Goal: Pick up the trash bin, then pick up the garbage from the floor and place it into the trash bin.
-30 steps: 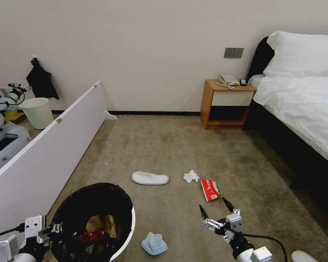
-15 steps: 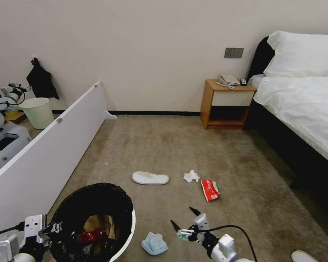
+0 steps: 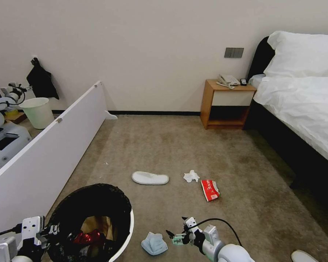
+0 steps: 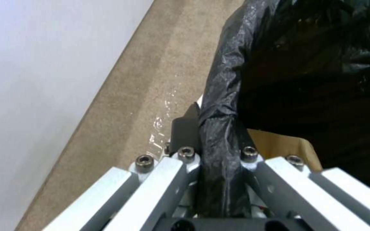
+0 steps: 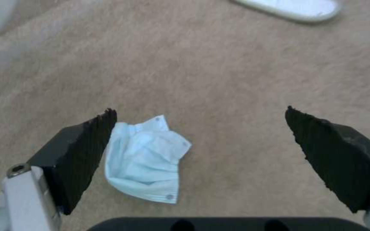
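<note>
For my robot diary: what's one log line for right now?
left pincer: shut on trash bin rim | right pincer: open above light-blue face mask

wall (image 3: pixel 153 54): plain off-white, black skirting | floor (image 3: pixel 178 145): beige carpet | wooden nightstand (image 3: pixel 227 104) with phone beside white-sheeted bed (image 3: pixel 302 105) | white partition board (image 3: pixel 51 149) along left

The face mask lies on the carpet (image 3: pixel 178 145) between the trash bin (image 3: pixel 127 229) and right gripper (image 3: pixel 176 230); slipper (image 3: pixel 150 178) beyond.
</note>
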Robot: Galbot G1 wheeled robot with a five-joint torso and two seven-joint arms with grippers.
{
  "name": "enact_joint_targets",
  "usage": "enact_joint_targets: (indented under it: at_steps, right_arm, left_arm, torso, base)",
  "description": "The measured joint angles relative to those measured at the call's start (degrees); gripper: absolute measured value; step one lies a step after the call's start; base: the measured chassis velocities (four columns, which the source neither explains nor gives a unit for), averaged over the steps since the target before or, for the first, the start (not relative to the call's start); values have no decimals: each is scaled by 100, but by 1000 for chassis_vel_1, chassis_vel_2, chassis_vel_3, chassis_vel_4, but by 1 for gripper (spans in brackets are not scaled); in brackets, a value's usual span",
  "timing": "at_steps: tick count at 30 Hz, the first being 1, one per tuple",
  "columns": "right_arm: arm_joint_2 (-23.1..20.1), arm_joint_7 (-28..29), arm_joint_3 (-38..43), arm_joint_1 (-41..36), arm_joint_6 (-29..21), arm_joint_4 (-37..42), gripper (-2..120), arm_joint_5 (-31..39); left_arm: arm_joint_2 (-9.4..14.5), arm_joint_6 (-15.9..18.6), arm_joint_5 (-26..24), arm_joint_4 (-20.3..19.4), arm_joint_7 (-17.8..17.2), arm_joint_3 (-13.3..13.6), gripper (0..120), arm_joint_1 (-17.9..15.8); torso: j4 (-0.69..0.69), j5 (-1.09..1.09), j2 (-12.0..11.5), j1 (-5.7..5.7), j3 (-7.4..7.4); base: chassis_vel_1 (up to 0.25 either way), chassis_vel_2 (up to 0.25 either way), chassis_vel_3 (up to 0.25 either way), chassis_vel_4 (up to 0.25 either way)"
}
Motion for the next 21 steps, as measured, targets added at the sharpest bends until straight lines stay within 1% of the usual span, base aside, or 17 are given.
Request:
enact_joint_targets:
  at_steps: [4,5,7,11,13,21]
  right_arm:
    - [251,-84,-146,145,-16,-359,100,-9]
    - [251,-84,-146,145,-16,-359,100,-9]
    - [415,-116,-209,220,-31,-578,100,-37]
    - [503,-135,-232,266,-77,-691,100,-58]
    - [655,-164,-268,346,-106,-879,100,-119]
    - [929,-199,-381,504,-213,-1192,100,-185]
  left_arm:
    - [23,14,-5,0,-3,0,3,-29]
    - [23,14,-5,0,-3,0,3,-29]
    - [30,15,-7,20,-4,13,3,-58]
    - [30,16,-9,42,-5,29,3,-72]
    - [31,16,-15,64,-6,40,3,-93]
    - [59,16,-39,72,-6,29,3,-111]
  torso:
    - [0,0,0,0,0]
    - [0,0,0,0,0]
    - [0,0,0,0,0]
    - [0,-1,0,0,0]
    - [0,0,0,0,0]
    - [0,0,0,0,0]
  base:
    - [0,0,0,0]
    - [0,0,0,0]
    - [0,0,0,0]
    - [0,0,0,0]
    - [0,0,0,0]
    - [0,0,0,0]
